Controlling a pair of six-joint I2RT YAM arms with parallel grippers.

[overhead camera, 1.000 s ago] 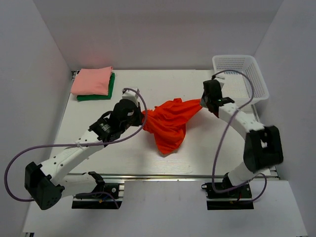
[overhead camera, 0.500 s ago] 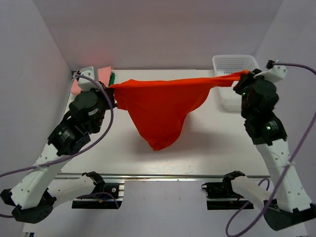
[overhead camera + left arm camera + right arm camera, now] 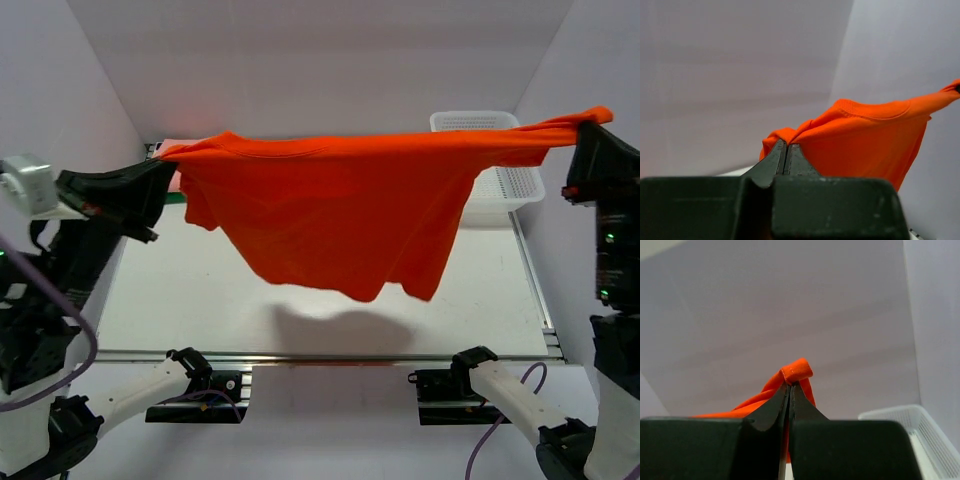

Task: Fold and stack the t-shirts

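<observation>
Orange-red t-shirt [image 3: 330, 210] stretched wide in mid-air above the table [image 3: 200, 300]. Pinched at opposite ends by left gripper [image 3: 786, 148] and right gripper [image 3: 790, 385], both clamped tight.

No text, label, brand mark, number or sign can be read in any of the three views. The orange-red t-shirt [image 3: 330, 210] shows only plain cloth on the sides facing the cameras. The white mesh basket [image 3: 478, 121] shows no visible marking.
</observation>
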